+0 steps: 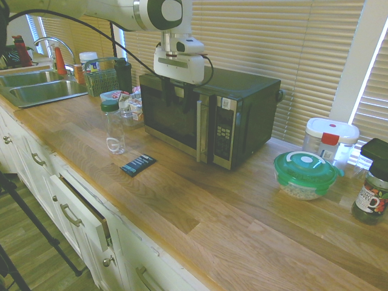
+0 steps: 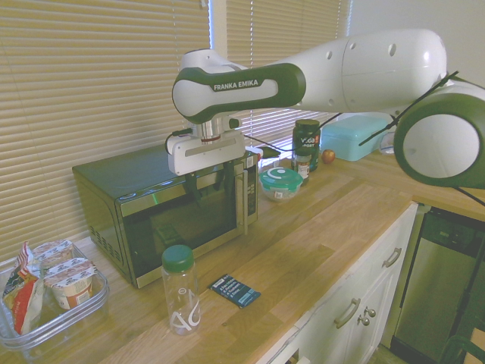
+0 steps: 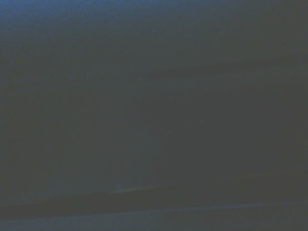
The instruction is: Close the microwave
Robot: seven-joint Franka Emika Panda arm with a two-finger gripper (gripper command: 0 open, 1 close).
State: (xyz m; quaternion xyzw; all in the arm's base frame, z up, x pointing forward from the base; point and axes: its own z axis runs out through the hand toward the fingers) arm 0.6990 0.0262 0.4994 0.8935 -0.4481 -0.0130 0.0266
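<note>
While the microwave [image 1: 206, 115] door sits slightly ajar, the tool [image 1: 176, 92] hangs before it, fingers spread, grasping nothing.

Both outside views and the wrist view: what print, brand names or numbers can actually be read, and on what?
"FRANKA EMIKA" on the green band of the robot arm.
"VEGA" on the dark tub by the window; its smaller print is unreadable.
Microwave button panel: too small to read.
Dark card on the counter: print blurred.
Dark jar label: illegible.
Clear bottle: a white mark, not legible.
Wrist view: nothing readable.
</note>
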